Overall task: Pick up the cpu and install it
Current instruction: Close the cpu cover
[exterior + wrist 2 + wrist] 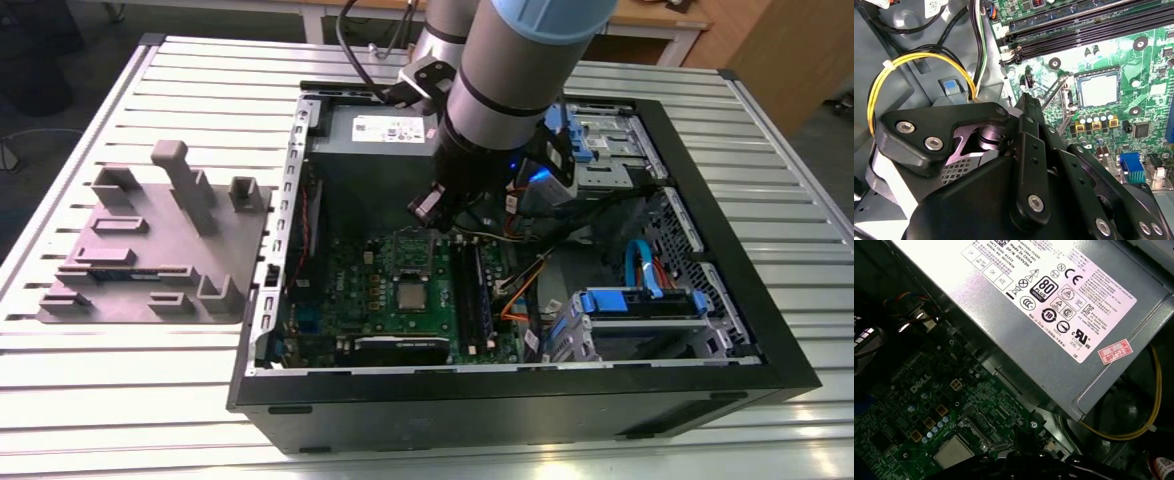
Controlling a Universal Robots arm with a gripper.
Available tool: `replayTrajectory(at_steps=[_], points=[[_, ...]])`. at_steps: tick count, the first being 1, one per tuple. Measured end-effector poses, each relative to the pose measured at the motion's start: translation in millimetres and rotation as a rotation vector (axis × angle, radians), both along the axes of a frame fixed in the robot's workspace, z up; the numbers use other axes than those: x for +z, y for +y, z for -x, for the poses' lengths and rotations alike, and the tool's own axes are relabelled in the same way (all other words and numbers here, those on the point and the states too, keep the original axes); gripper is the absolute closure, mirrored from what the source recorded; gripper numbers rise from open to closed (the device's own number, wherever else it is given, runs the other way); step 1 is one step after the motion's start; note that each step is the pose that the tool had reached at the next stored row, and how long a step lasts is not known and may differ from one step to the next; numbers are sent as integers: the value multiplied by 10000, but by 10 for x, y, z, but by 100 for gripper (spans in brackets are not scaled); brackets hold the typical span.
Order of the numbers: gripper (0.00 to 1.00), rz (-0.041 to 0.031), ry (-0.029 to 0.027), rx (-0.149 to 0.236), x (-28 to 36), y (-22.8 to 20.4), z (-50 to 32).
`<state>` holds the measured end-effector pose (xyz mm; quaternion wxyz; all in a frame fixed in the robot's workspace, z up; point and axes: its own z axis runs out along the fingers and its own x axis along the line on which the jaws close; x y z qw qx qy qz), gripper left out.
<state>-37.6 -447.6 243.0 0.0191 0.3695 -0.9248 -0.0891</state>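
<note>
Silver-grey cpu [1099, 90] lies flat, top up, squared with its socket [1074, 100]; fingers [1027, 117] closed together, holding nothing, above motherboard [1149, 65].

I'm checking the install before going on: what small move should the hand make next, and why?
Probably a short straight lift off the green motherboard. The cpu already lies in its socket there, apart from the hand, which hangs beside it near the yellow cable.
</note>
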Motion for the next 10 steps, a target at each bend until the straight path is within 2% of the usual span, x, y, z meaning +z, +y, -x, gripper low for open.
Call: replayTrajectory(at_steps=[10], points=[[90, 4, 1, 25, 10, -12, 5]])
